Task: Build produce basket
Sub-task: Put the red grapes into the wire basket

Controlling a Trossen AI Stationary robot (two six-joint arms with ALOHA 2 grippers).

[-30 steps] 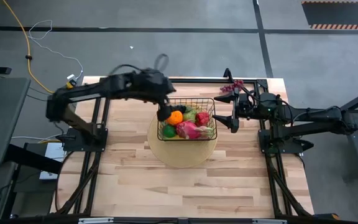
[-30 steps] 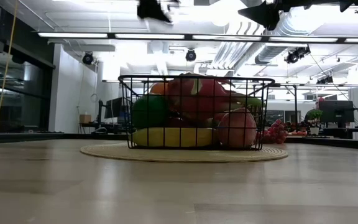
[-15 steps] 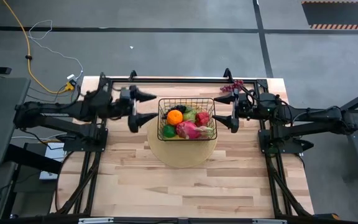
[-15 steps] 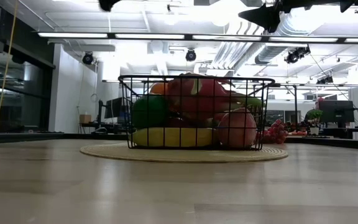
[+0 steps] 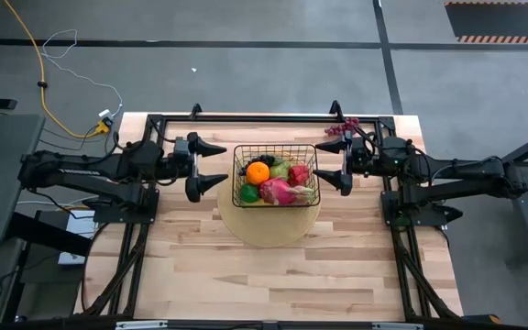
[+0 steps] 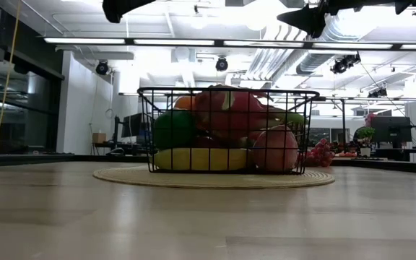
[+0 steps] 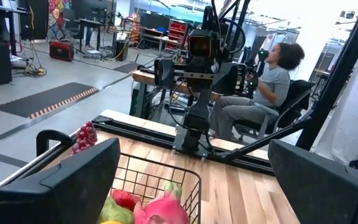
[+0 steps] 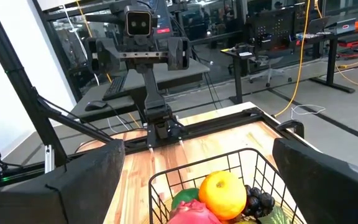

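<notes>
Basket (image 5: 276, 174) sat on round mat (image 5: 269, 225) mid-worktop (image 5: 273, 284), packed w/ produce (image 5: 279, 191). Left hand (image 5: 211, 164) and right hand (image 5: 332, 174) hung either side of basket, both released, empty. Grapes (image 5: 337, 129) lay beyond basket nr right hand: approach from above, clear of wire rim. Person (image 7: 272, 84) seated beyond worktop.
</notes>
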